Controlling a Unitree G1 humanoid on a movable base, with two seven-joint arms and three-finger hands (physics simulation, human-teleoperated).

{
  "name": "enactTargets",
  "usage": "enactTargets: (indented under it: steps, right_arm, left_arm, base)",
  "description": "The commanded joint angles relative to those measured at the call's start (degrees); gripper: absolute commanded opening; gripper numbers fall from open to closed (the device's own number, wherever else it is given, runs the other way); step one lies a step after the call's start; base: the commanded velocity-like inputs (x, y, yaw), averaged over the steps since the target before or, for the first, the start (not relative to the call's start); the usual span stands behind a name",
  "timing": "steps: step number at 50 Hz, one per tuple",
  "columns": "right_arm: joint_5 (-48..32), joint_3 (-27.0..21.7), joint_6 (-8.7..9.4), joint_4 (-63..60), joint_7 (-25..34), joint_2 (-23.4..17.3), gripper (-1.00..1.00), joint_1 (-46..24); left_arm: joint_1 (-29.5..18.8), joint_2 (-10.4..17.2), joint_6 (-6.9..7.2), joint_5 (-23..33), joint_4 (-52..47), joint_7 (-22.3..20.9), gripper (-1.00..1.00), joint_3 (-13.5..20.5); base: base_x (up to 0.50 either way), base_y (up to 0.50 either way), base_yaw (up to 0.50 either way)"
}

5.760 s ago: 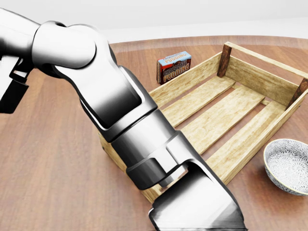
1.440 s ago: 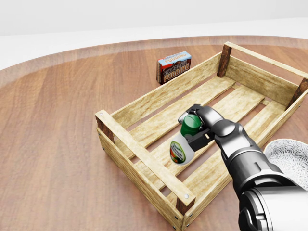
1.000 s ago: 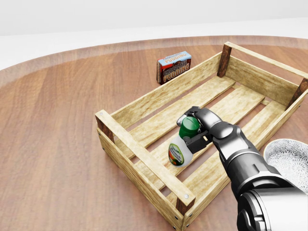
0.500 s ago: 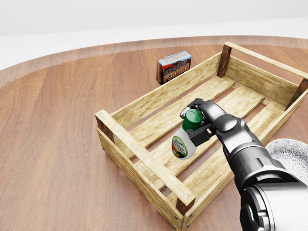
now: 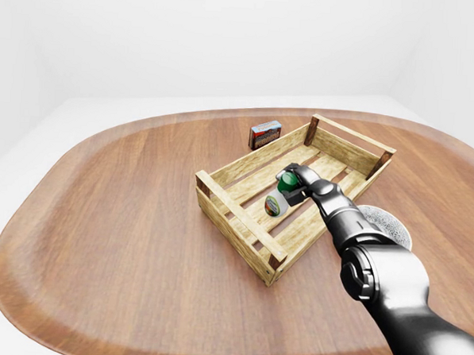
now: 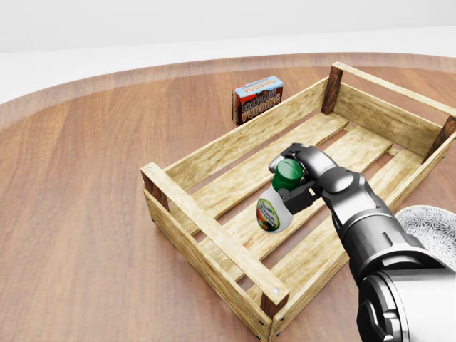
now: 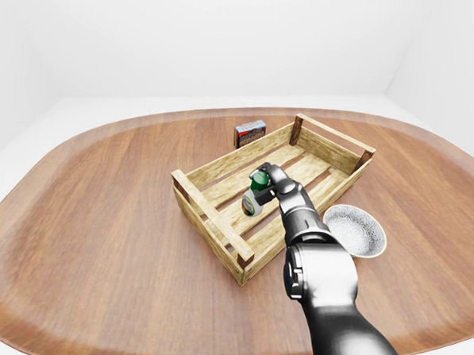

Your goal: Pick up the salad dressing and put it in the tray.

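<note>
In the head view the right hand point(image 6: 298, 178), a dark metallic three-finger hand on a chrome arm entering from the lower right of the frame, has its fingers point(image 6: 308, 158) curled tightly round the neck and green cap of the small white salad dressing bottle with a green-and-red label point(image 6: 275, 206). The bottle is tilted, cap toward the upper right and base toward the lower left, and sits within the outline of the slatted pale wooden tray with dark corner posts point(image 6: 214, 223), near its middle slats at the centre of the frame. Whether its base touches the slats cannot be told.

The brown chocolate pudding box with a blue top point(image 6: 257, 99) stands just outside the tray's long upper-left wall, in the upper middle of the head view. The grey patterned bowl point(image 7: 353, 229) rests on the oval brown wooden table point(image 5: 123, 219) just beside the tray's lower right side. The left hand does not show in any view.
</note>
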Motion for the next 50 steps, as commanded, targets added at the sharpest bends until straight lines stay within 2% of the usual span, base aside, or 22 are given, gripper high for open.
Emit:
enactTargets:
  steps: [1, 9, 10, 11, 36, 46, 50]
  right_arm:
    - [1.12, -1.21, 0.0, -0.83, -1.03, -0.02, -1.0, -0.1]
    - [1.29, -1.29, 0.0, -0.82, -0.91, 0.06, -1.0, -0.09]
    - [1.12, -1.22, 0.0, -0.81, -1.86, 0.1, -0.61, -0.08]
    - [1.07, -1.18, 0.0, -0.8, -1.66, 0.03, 1.0, -0.06]
    - [2.0, -0.94, 0.0, -0.87, -1.24, -0.29, 1.0, 1.5]
    - [-0.61, 2.46, 0.0, -1.19, 1.37, -0.95, 1.0, 1.82]
    - [-1.14, 3.65, 0.0, -1.6, 2.8, -2.75, 1.0, 1.0]
  left_arm:
    - [-0.11, -0.02, 0.0, 0.16, -0.04, 0.09, 1.0, -0.21]
    - [-0.13, 0.0, 0.0, 0.13, -0.14, 0.1, 1.0, -0.24]
    - [-0.15, -0.03, 0.0, 0.16, -0.06, 0.05, 1.0, -0.28]
    - [-0.13, -0.04, 0.0, 0.2, 0.0, 0.01, 1.0, -0.3]
    - [-0.16, -0.2, 0.0, 0.11, -0.59, 0.02, 1.0, -0.36]
    - [-0.24, -0.18, 0.0, -0.01, -1.14, 0.25, 1.0, -0.4]
    - [-0.35, -0.1, 0.0, -0.14, -1.58, 0.5, 1.0, -0.4]
  base:
    - [0.0, 0.0, 0.0]
    - [0.0, 0.0, 0.0]
    - [0.0, 0.0, 0.0]
    - [0.0, 0.0, 0.0]
    - [0.0, 0.0, 0.0]
    - [0.0, 0.0, 0.0]
    - [0.0, 0.0, 0.0]
